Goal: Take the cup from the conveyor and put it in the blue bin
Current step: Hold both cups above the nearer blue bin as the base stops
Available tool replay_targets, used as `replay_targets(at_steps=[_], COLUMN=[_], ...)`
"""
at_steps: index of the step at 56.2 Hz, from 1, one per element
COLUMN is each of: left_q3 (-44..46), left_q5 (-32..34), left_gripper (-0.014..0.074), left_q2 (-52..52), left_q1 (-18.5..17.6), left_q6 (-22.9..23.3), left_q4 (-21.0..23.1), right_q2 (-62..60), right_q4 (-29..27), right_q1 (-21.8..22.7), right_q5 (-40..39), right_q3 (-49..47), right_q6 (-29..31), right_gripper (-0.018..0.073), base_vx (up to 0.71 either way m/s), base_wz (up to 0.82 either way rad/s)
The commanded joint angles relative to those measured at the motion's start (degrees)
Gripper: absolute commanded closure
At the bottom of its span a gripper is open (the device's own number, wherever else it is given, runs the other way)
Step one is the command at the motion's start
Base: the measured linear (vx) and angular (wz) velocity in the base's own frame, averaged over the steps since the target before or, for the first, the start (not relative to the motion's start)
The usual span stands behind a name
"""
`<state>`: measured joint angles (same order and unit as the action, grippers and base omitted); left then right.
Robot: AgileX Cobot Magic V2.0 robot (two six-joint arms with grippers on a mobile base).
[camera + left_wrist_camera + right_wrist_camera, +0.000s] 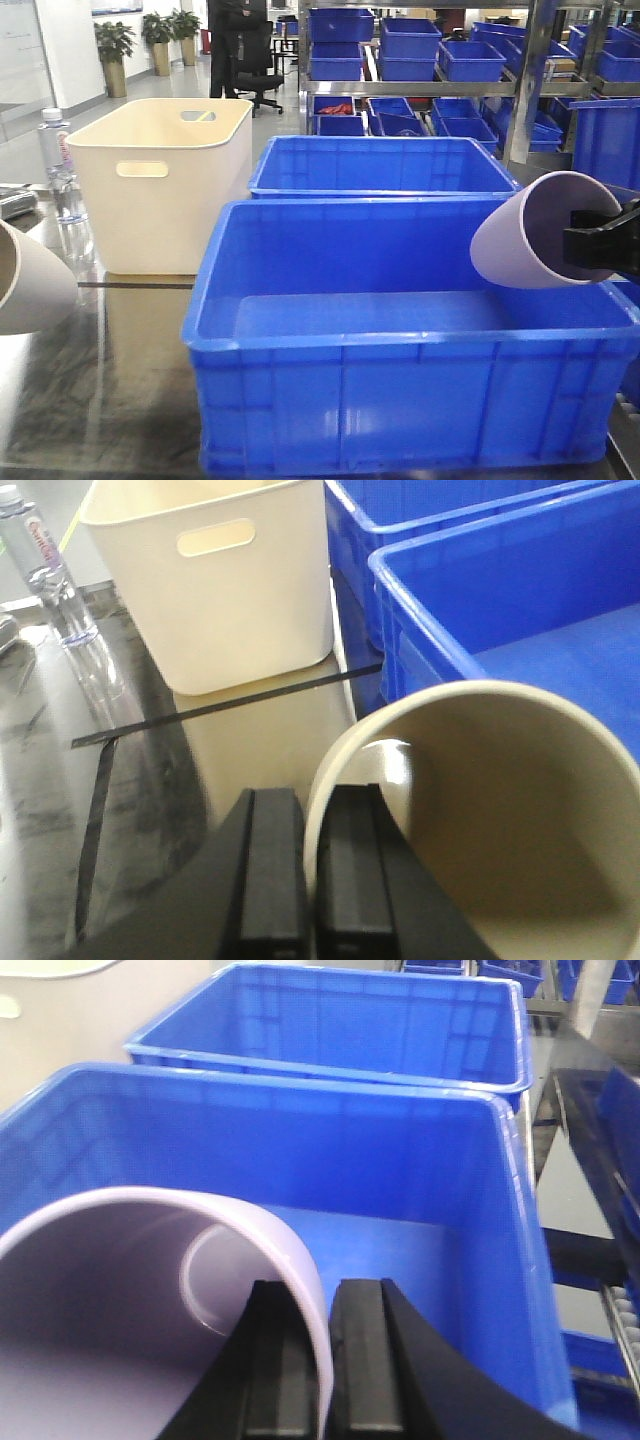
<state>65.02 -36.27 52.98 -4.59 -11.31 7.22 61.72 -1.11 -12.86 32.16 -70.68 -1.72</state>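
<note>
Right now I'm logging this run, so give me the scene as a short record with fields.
large bright blue plastic bin: no cup inside
left gripper: fingers shut on a cream round cup, left of the bin, outside it
right gripper: fingers shut on a pale lilac round cup, tilted above the bin's right side
around: second blue bin, cream plastic tub with handle slots, clear water bottle

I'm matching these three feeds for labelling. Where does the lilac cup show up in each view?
Exterior front: lilac cup at the right edge, above the blue bin's right side, in the right gripper.
Left wrist: not in it; the cup there is the cream cup.
Right wrist: lower left, rim pinched by the right gripper.
Shared landmark: the blue bin, in all three.
</note>
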Motion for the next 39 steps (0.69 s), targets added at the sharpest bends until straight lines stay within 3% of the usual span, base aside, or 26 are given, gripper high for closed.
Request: replay_targets(at_steps=[1,39], left_q3=[1.57,1.57], left_q5=[4.84,4.84], left_gripper=[0.0603,0.0603], left_q2=[-0.73,-0.73], left_q1=[0.01,0.01], left_q6=[0.14,0.14], left_q4=[0.85,0.85], right_q2=[-1.26,-1.26], right_q4=[0.31,0.31], right_q1=[0.00,0.00], right_q5=[-5.27,-5.22], right_q3=[-1.81,-1.81], right_q6=[-0.07,-0.07], right_gripper=[0.0568,0.0568], base_vx=[0.19,0.13], base_wz=[-0.13,-0.04])
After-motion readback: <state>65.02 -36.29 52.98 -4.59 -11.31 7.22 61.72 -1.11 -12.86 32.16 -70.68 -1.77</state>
